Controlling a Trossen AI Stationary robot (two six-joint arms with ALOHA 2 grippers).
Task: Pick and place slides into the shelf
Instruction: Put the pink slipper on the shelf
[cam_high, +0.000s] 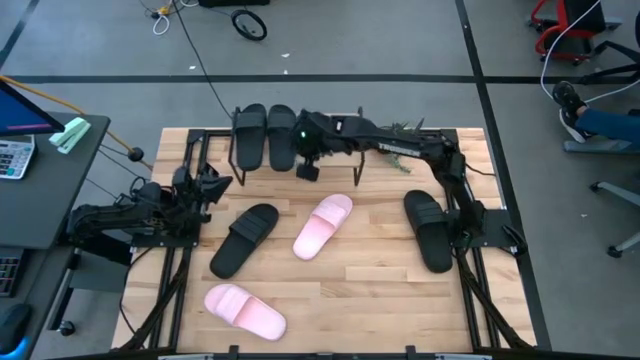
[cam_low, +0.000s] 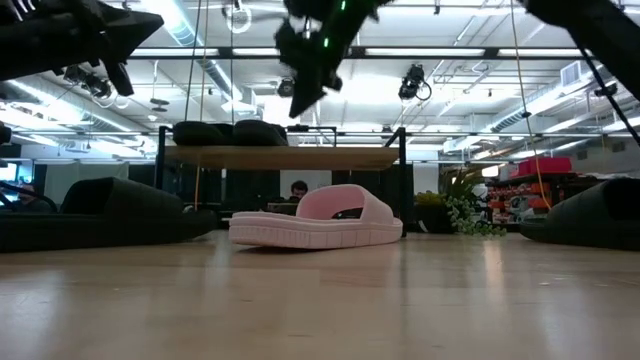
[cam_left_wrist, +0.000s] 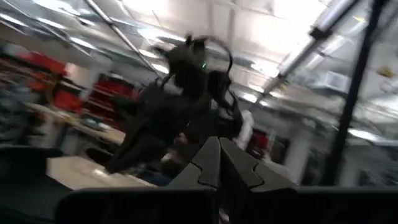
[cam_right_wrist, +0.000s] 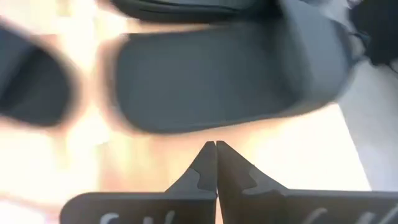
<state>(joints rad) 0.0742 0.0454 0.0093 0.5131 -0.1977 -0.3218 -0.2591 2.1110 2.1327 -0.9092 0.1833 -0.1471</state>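
Observation:
The shelf (cam_low: 300, 157) stands at the table's far edge. Two black slides (cam_high: 250, 135) (cam_high: 282, 135) lie side by side on its top board, at its left end. My right gripper (cam_high: 307, 168) is shut and empty. It hangs above the board just right of the right-hand black slide (cam_right_wrist: 211, 81), and the low view (cam_low: 300, 95) shows it clear of the shelf. My left gripper (cam_high: 215, 185) is shut and empty at the table's left edge. On the tabletop lie a black slide (cam_high: 245, 240), a pink slide (cam_high: 323, 225), a black slide (cam_high: 428, 230) and a pink slide (cam_high: 245, 310).
A green sprig (cam_high: 405, 135) lies by the shelf's right part under my right arm. A desk with a calculator (cam_high: 12, 155) stands left of the table. Bare wood (cam_high: 370, 290) lies in the table's near right part.

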